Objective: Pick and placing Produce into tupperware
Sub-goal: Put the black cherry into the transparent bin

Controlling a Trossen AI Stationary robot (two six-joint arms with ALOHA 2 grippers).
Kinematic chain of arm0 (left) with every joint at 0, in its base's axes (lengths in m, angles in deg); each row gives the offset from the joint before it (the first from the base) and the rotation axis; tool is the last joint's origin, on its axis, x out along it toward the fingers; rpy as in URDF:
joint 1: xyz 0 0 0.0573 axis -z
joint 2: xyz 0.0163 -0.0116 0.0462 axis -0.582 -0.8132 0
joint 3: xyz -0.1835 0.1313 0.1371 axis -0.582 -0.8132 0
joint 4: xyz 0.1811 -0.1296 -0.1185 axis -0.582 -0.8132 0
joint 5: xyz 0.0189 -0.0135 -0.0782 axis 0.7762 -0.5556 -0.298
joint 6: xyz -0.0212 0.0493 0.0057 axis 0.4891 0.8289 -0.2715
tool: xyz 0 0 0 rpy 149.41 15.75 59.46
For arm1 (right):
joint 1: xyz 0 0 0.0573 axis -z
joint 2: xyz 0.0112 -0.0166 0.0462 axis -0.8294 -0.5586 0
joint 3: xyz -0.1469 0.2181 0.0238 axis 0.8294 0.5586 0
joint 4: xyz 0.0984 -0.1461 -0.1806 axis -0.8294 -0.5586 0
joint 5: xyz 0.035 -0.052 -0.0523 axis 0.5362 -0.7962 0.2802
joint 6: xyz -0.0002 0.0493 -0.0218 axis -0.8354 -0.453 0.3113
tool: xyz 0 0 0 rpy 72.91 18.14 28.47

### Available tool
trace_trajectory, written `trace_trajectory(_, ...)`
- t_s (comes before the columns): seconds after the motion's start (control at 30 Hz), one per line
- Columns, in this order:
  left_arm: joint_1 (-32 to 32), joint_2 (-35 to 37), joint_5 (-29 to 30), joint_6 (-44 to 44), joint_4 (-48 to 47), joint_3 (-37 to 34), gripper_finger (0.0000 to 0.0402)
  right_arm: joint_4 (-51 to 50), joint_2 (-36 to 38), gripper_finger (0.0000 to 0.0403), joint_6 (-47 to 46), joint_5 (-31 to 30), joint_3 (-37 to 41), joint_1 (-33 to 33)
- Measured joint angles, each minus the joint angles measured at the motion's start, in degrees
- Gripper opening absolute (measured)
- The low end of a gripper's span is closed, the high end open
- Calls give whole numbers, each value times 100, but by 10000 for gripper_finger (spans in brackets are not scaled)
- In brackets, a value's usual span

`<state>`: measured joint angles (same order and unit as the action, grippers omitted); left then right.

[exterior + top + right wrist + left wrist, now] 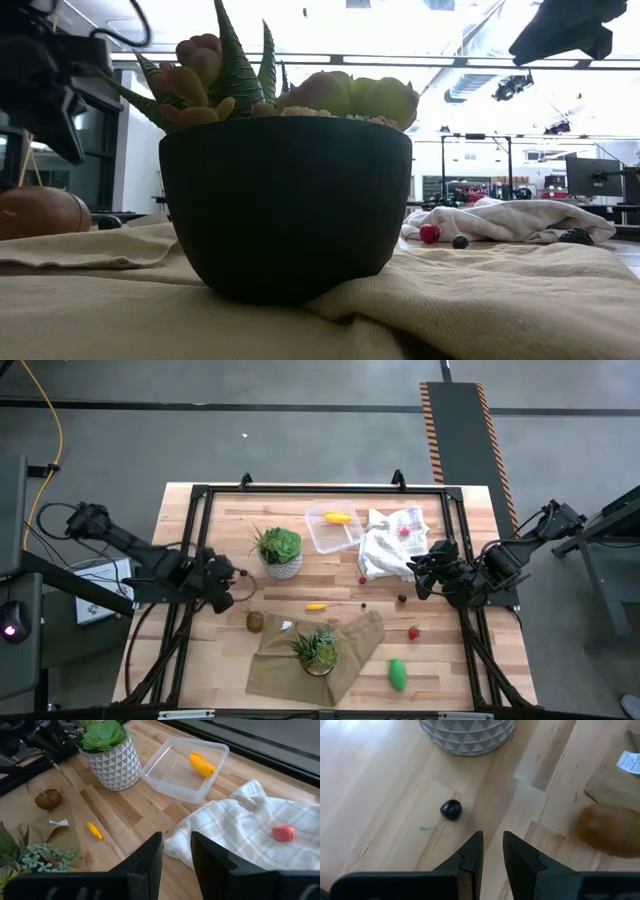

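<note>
With our left gripper (492,851) nearly clenched and empty above the wood, we risk nudging the small dark berry (451,809) beside it, which rolls away easily.

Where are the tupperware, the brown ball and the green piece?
tupperware (322,538), high view, on its bare clear floor.
brown ball (255,621), high view, on its middle.
green piece (398,674), high view, on its middle.
</note>
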<state>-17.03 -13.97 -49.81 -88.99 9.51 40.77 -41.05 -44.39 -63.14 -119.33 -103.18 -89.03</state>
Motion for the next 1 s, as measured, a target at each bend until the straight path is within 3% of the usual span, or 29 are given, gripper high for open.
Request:
trace_trajectory(0.37,-1530,-13,-1267,1049,412,-1,62,33,0,94,11,-7,0,2)
trace_trajectory(0.53,-1983,-81,-1532,1252,378,-1,62,33,0,94,30,-8,0,2)
trace_trajectory(0.67,-2220,-78,-1773,1285,361,-1,62,33,0,94,64,6,0,2)
trace_trajectory(0.87,-2345,-76,-2647,1328,312,97,62,31,0,94,121,30,0,1)
trace_trajectory(1.0,-2343,-70,-2723,1407,112,318,62,32,0,94,173,35,0,2)
